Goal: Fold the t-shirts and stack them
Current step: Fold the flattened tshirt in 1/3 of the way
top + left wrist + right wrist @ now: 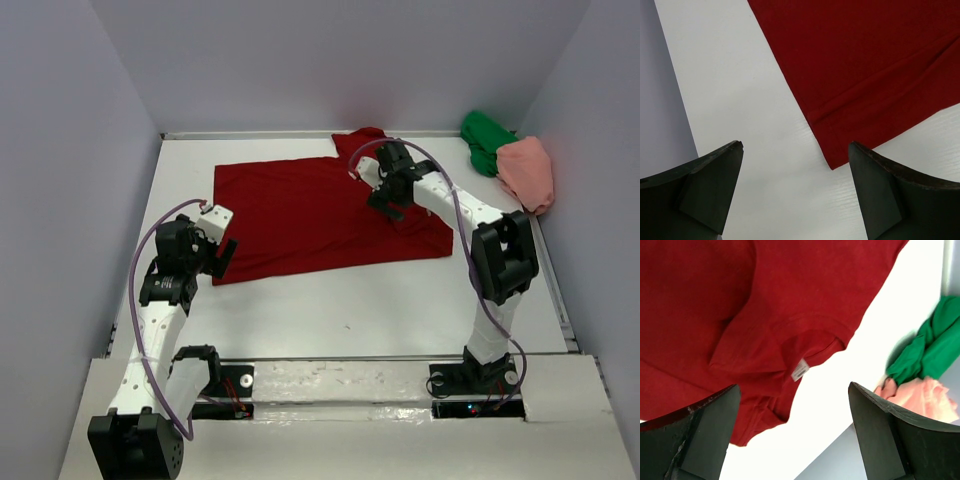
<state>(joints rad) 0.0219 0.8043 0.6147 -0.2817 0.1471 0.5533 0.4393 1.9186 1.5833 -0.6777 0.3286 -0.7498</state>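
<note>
Grippers above the flat dark red t-shirt (310,215)
Left gripper (224,254) by its near-left corner, right gripper (389,206) over the collar (810,347); both jaws apart, empty.

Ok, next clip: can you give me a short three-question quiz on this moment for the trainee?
1. True or false: the dark red t-shirt lies spread open on the table, not yet folded.
2. Where are the green t-shirt and the salmon pink t-shirt?
A. Bunched side by side in the far right corner
B. Folded beside the left arm's base
C. Stacked on the red shirt
3. Short answer: which arm's fingers hover over the red shirt's neck label, and are they open or shut?

Key: 1 true; 2 A; 3 the right fingers, open.
</note>
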